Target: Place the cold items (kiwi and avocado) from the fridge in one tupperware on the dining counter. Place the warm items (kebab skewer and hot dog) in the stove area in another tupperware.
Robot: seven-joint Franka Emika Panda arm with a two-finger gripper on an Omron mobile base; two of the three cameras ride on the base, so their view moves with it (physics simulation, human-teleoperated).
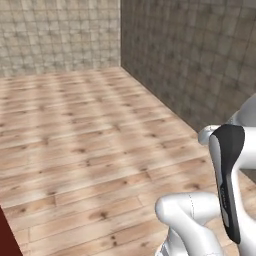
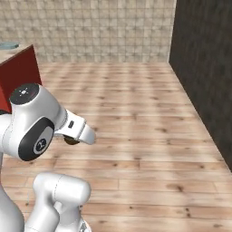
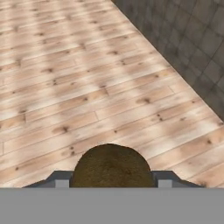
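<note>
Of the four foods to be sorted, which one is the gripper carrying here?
The kiwi: a fuzzy brown rounded fruit between the gripper's fingertips, unlike an avocado, skewer or hot dog.

Light wooden plank floor (image 1: 90,145) runs to grey tiled walls (image 1: 200,60).

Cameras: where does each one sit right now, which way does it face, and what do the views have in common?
Left base view: behind the arm's left, looking forward and down across the wooden floor to a tiled corner; white arm links rise at lower right.
Right base view: behind the arm's right, same floor, dark wall on the right, red cabinet on the left; shoulder and links at lower left.
Hand view: on the hand, looking along the gripper at floor and wall; the kiwi sits between its tips.
Shared: floor and wall in all three.
</note>
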